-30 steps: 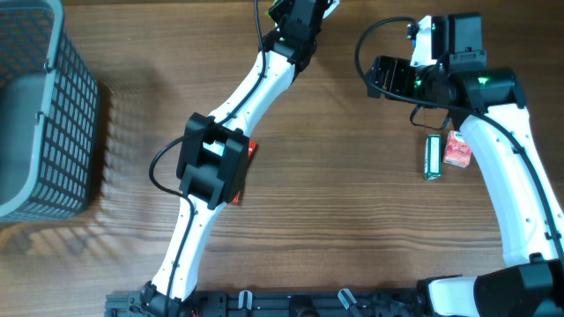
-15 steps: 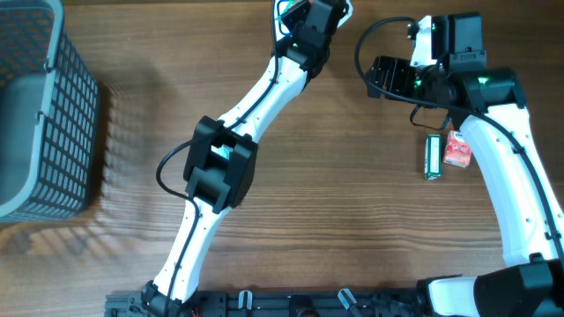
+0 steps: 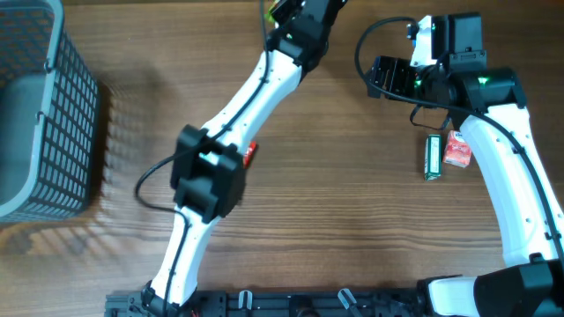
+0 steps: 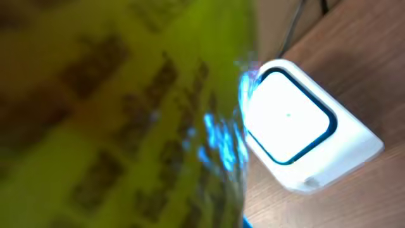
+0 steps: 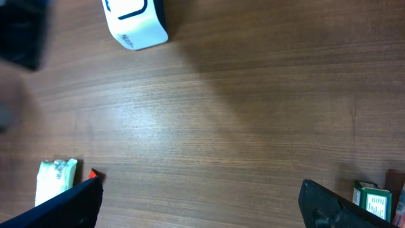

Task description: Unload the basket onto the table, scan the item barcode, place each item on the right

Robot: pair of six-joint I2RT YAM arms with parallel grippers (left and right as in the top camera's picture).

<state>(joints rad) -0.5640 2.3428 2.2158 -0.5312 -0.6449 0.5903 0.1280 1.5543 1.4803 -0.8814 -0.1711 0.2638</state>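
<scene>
The item is a yellow-green printed packet (image 4: pixel 120 114), blurred and filling the left of the left wrist view. A sliver of it shows at the top edge of the overhead view (image 3: pixel 276 9). My left gripper (image 3: pixel 298 9) is shut on it at the table's far edge; the packet hides its fingers in the wrist view. Right beside the packet stands the white scanner (image 4: pixel 297 126) with a blue-rimmed window, also seen far off in the right wrist view (image 5: pixel 134 24). My right gripper (image 5: pixel 199 209) stands open and empty over bare wood.
A grey mesh basket (image 3: pixel 44 114) stands at the left. A green box (image 3: pixel 432 157) and a red-and-white packet (image 3: pixel 456 150) lie at the right. A small red item (image 3: pixel 250 151) lies under the left arm, next to a white-green packet (image 5: pixel 56 180).
The left arm's elbow swung right and then back left while the packet stayed near the scanner at the top edge. The right arm has not moved.
</scene>
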